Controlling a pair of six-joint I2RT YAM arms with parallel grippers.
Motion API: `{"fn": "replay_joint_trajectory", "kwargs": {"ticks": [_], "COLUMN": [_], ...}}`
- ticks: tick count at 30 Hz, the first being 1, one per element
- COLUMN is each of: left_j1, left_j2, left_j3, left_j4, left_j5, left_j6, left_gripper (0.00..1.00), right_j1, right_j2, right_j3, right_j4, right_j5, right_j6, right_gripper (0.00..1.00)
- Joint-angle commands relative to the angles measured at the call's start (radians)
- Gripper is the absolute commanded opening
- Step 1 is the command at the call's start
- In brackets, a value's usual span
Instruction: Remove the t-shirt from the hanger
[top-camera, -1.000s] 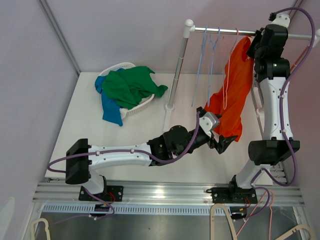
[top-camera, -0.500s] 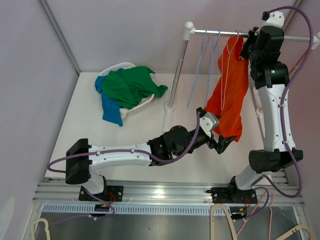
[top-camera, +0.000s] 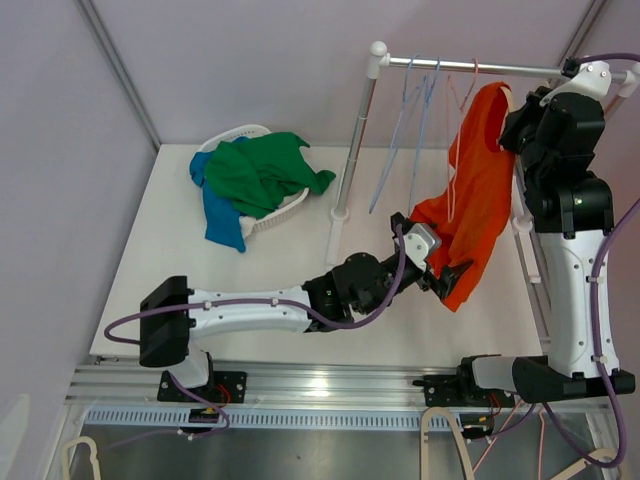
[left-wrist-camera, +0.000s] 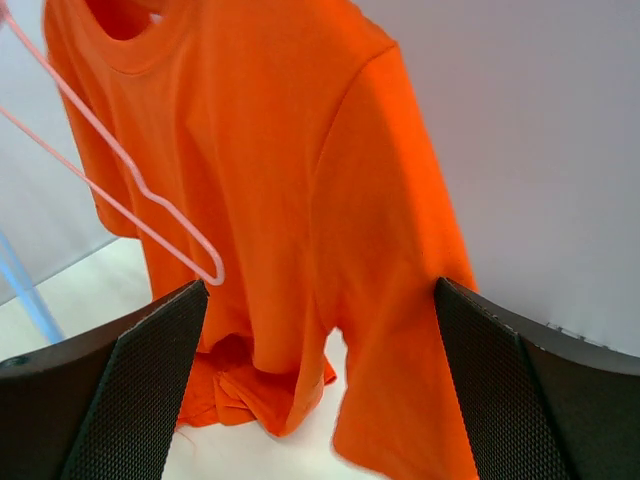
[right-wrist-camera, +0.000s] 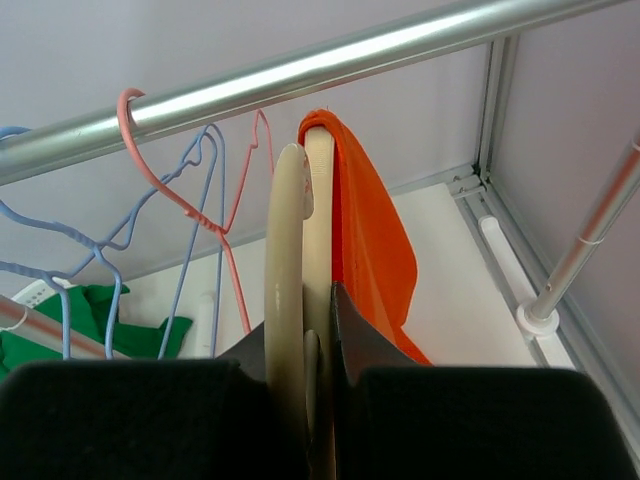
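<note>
The right hand (top-camera: 512, 122), clamped on the cream hanger (right-wrist-camera: 285, 260), has drawn away from the rail (top-camera: 520, 69) toward the near edge, and the arm behind it now has its elbow further out toward the near right corner. The t-shirt (top-camera: 478, 190) came with it, its hem hanging lower toward the near edge, past the left hand (top-camera: 452, 278). The blue hangers (top-camera: 398, 135) have swung, lower ends now slanting toward the left edge.

The t-shirt (left-wrist-camera: 300, 200) is matt cloth, the rail (right-wrist-camera: 300, 75) shiny metal, the hanger (left-wrist-camera: 105, 140) smooth.
</note>
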Motion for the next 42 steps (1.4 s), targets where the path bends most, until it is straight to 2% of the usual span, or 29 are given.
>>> {"fn": "replay_joint_trajectory", "kwargs": {"ticks": [1,6,8,10,11,12,13,15,16,20,25,28,31,32,35,36,39,41,42], "left_j1": [-0.008,-0.015,-0.021,-0.022,-0.022,-0.022,-0.022,-0.022,-0.022,-0.022,-0.025,-0.036,-0.047,-0.048,-0.057,-0.071,-0.1,-0.123,-0.128], "left_j2": [0.054,0.06,0.058,0.069,0.081,0.107,0.121,0.159,0.17,0.153,0.083,0.046,-0.032,-0.066,-0.092,-0.087,-0.046,0.001,0.015], "left_j3": [0.032,0.021,-0.016,0.015,0.033,0.053,0.125,0.185,0.204,0.222,0.141,0.066,-0.035,-0.045,-0.033,0.002,0.055,0.064,0.057], "left_j4": [0.104,0.14,0.193,0.181,0.129,0.096,0.037,-0.006,-0.032,-0.07,-0.086,-0.068,0.023,0.053,0.066,0.06,0.087,0.048,0.02], "left_j5": [-0.02,0.178,0.22,0.243,0.246,0.259,0.261,0.244,0.241,0.284,0.324,0.422,0.648,0.831,1.15,1.351,1.668,1.831,1.861], "left_j6": [0.068,0.025,0.017,0.017,0.016,0.029,0.033,0.036,0.037,0.048,-0.003,-0.02,-0.075,-0.092,-0.197,-0.267,-0.436,-0.487,-0.487], "left_gripper": [1.0,0.99,1.0,0.98,0.9,0.76,0.41,0.06,0.01,0.01,0.01,0.01,0.01,0.01,0.01,0.01,0.01,0.01,0.0], "right_j1": [0.012,0.017,0.018,0.018,0.02,0.02,0.021,0.023,0.025,0.023,0.025,0.025,0.022,0.02,0.009,0.003,-0.002,-0.006,-0.006], "right_j2": [-0.012,0.002,0.005,0.006,0.006,0.005,0.003,0.0,-0.003,0.003,0.016,0.034,0.068,0.077,0.095,0.097,0.103,0.111,0.111], "right_j3": [0.033,0.083,0.097,0.106,0.108,0.108,0.108,0.111,0.111,0.123,0.139,0.157,0.183,0.188,0.183,0.177,0.182,0.194,0.198], "right_j4": [0.007,-0.041,-0.051,-0.056,-0.058,-0.058,-0.059,-0.061,-0.061,-0.073,-0.062,-0.05,-0.055,-0.059,-0.059,-0.055,-0.051,-0.056,-0.058], "right_j5": [-0.003,-0.006,-0.008,-0.011,-0.017,-0.018,-0.022,-0.028,-0.029,-0.017,0.004,0.029,0.063,0.063,0.063,0.061,0.048,0.046,0.046], "right_j6": [0.055,0.052,0.049,0.05,0.053,0.055,0.059,0.062,0.061,0.052,0.03,0.006,-0.016,-0.016,-0.017,-0.016,-0.014,-0.019,-0.02], "right_gripper": [0.0,0.0,0.0,0.0,0.0,0.0,0.0,0.0,0.0,0.0,0.0,0.0,0.0,0.0,0.0,0.0,0.0,0.0,0.0]}}
